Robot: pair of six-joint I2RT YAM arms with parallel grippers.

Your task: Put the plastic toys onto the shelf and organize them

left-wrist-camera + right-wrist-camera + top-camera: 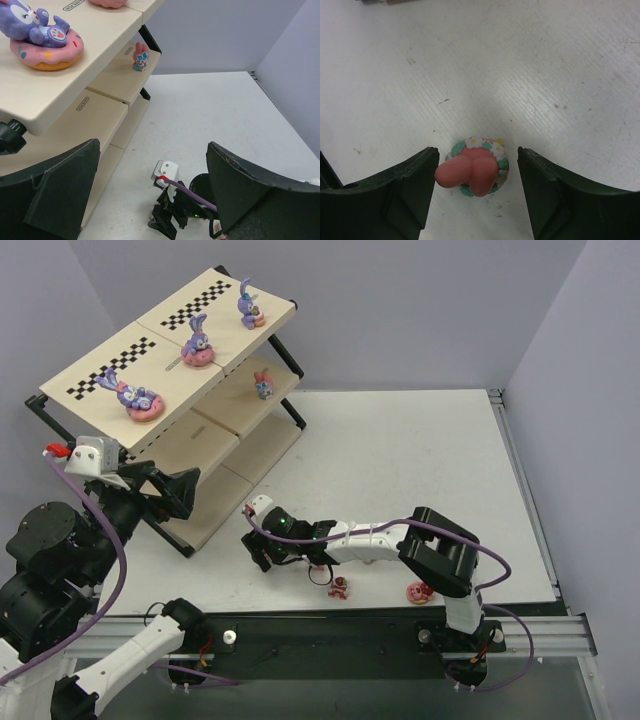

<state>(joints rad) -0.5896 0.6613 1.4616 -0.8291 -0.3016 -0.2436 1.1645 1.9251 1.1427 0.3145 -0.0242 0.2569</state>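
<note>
Pink toy (470, 172) sits inside the half-open right pincer (478, 154), not yet clamped.

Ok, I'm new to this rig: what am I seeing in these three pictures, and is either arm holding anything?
Two robot arms are bolted at the near edge of the table. One picture looks down from above and behind them; the other two come from a camera on each wrist, so the dark wedges are that arm's own fingers. The slanted shelf carries purple bunnies on its top board and a pink figure on the middle board. The left end effector is open and empty beside the shelf. The right end effector is low over the table, open, its fingers either side of a pink toy but not gripping it. Two more toys lie near the front edge.
</note>
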